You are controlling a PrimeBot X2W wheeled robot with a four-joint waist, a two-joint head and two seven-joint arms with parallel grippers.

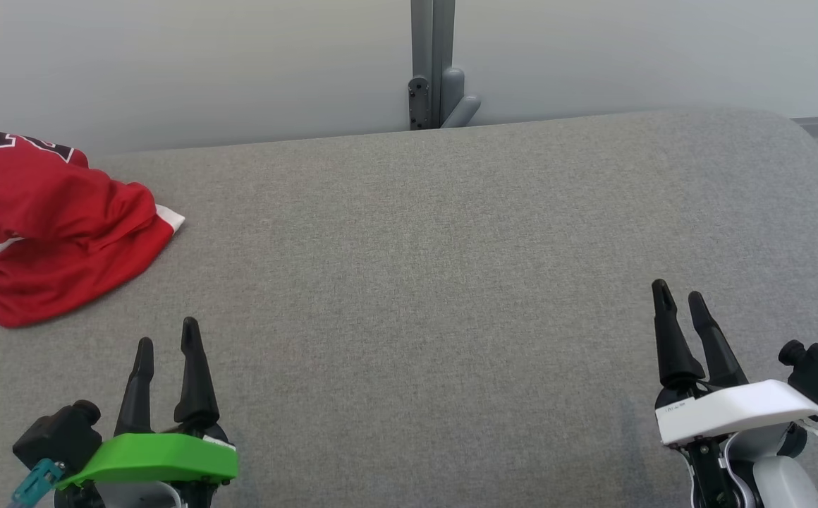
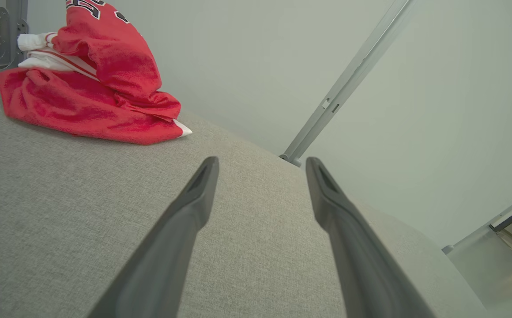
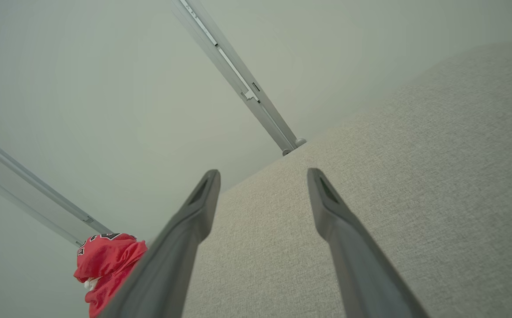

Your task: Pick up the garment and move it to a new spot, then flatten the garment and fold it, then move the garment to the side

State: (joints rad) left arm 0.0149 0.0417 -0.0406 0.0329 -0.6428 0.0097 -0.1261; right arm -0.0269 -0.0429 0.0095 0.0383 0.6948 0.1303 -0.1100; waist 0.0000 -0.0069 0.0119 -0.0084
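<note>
Head view: a broad padded surface covered in grey, finely woven cloth takes most of the picture. Its far edge is soft and rounded, and it curves away at the far right corner. Behind it stands a pale, smooth wall, with a grey metal post rising at the middle of the far edge.

The garment, a red jersey with white trim and dark lettering, lies crumpled in a loose heap at the far left of the surface, close to the far edge and cut off by the picture's left side. A wide stretch of grey cloth lies between it and the right side.

The left gripper, under a green cover, hovers at the near left, near the garment but apart from it, its dark tapered fingers spread and holding nothing. The right gripper, under a white cover, hovers at the near right, well apart from the garment, fingers likewise spread.
</note>
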